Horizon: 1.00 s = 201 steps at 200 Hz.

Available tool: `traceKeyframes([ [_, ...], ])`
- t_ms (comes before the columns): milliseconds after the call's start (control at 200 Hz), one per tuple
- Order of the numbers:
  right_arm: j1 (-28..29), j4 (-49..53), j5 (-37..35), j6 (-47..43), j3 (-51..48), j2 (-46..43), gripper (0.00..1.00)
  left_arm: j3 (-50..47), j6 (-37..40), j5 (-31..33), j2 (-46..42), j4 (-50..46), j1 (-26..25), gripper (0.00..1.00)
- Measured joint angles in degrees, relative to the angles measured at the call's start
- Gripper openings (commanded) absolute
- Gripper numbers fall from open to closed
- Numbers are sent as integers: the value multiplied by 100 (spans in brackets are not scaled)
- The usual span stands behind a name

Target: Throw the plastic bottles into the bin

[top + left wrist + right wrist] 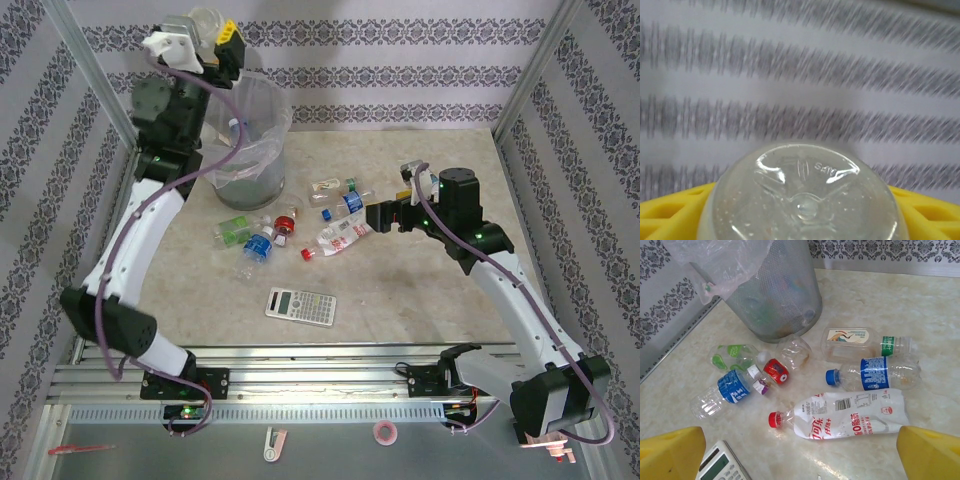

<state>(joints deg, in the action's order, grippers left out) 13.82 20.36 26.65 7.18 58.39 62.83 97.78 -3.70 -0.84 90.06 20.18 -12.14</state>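
Note:
My left gripper [212, 40] is raised at the back left, above the bin [262, 170], a grey mesh bin with a clear bag [785, 300]. It is opening around a clear plastic bottle [204, 20], whose base [805, 200] sits between the yellow fingers [670, 217]. Several plastic bottles lie on the table beside the bin. Among them are a crushed white-labelled one with a red cap [850, 415] [343, 235], a blue-labelled one [875, 374] and a green one [735, 356]. My right gripper [800, 455] [374, 215] hovers open over the white-labelled bottle, apart from it.
A grey calculator [300, 305] [722, 465] lies near the table's front, left of my right gripper. Patterned walls and metal posts close in the table on three sides. The right half of the tabletop [450, 300] is partly bare stone-look surface.

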Motion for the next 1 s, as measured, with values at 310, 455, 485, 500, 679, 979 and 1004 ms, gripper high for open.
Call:
traceKeyframes([
  [310, -96, 127, 39, -118, 111, -42, 98, 835, -907, -247, 949, -1926, 249, 100],
  [455, -140, 127, 15, -44, 98, -42, 98, 1731, -992, -417, 669, -2146, 234, 100],
  [485, -162, 127, 11, -20, 96, -35, 98, 1823, -1005, -461, 575, -2181, 234, 100],
  [500, -168, 127, -2, -4, 96, -28, 98, 1858, -1010, -476, 531, -2197, 234, 100],
  [679, -273, 330, -184, 76, 146, 245, 98, 2057, -1040, -702, 125, -2380, 234, 100],
  [979, -758, 870, -538, 232, 573, 752, 98, 2365, -977, -1357, 133, -3099, -11, 100],
  [1004, -802, 914, -568, 234, 629, 800, 98, 2369, -964, -1410, 133, -3123, -39, 100],
])
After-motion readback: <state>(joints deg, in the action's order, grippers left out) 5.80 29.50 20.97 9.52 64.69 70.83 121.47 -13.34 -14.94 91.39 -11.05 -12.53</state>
